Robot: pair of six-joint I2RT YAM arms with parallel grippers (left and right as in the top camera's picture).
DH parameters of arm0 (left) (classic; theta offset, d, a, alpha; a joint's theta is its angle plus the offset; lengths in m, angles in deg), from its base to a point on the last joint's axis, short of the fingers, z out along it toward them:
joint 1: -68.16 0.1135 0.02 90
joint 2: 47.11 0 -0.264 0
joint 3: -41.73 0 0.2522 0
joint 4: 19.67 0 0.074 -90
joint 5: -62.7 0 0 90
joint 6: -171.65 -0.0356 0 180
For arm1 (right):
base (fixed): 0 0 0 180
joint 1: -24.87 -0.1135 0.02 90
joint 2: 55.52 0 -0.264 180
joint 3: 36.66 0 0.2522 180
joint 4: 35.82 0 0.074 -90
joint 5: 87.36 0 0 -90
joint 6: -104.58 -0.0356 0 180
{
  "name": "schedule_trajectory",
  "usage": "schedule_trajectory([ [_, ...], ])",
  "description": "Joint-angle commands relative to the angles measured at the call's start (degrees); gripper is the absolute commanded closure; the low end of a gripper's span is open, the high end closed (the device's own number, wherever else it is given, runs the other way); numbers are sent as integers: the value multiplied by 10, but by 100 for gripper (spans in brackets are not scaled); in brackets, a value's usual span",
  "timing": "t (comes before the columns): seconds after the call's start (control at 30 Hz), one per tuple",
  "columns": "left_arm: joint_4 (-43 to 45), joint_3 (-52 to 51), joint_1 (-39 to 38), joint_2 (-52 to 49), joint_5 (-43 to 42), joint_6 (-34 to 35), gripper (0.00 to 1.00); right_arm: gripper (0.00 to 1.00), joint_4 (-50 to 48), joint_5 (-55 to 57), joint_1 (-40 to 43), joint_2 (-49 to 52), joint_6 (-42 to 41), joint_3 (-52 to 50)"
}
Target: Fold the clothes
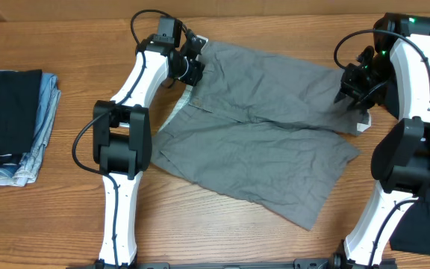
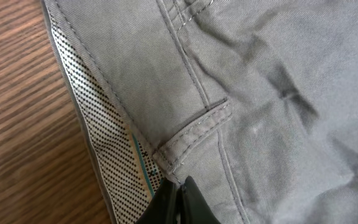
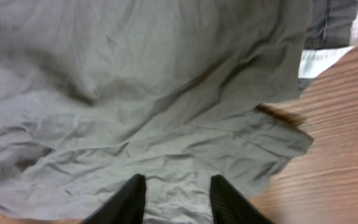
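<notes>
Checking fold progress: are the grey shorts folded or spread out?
Spread: both legs of the shorts lie flat and apart on the table, no fold yet.

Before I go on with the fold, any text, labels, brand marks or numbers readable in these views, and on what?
No readable text in any view.
grey shorts: plain fabric, no print or brand mark showing.
waistband lining: dotted pattern and a teal stripe only, no letters.
white strip by the shorts' edge: no legible marks; too blurred to tell if it is printed.
folded stack: no tag or label legible.
</notes>
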Motion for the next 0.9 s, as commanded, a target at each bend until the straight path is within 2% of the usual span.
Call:
schedule_trajectory([
  [0.0, -6, 43, 3, -2, -9, 2, 96, 67, 9, 5, -2, -60, 1, 1],
  [0.17, -36, 121, 4, -1, -2, 2, 96, 65, 16, 6, 8, -187, -8, 1],
  [0.27, -34, 126, 16, -1, 28, 27, 96, 65, 16, 6, 0, -192, -17, -14],
  [0.47, -6, 126, 44, -2, 42, 25, 96, 65, 13, 32, -3, -192, -16, -118],
  [0.63, -2, 125, 47, -10, 92, 21, 96, 65, 16, 30, -15, -192, -17, -128],
  [0.87, -17, 125, 106, -16, 109, 125, 96, 65, -30, 32, -87, -192, -54, -140],
])
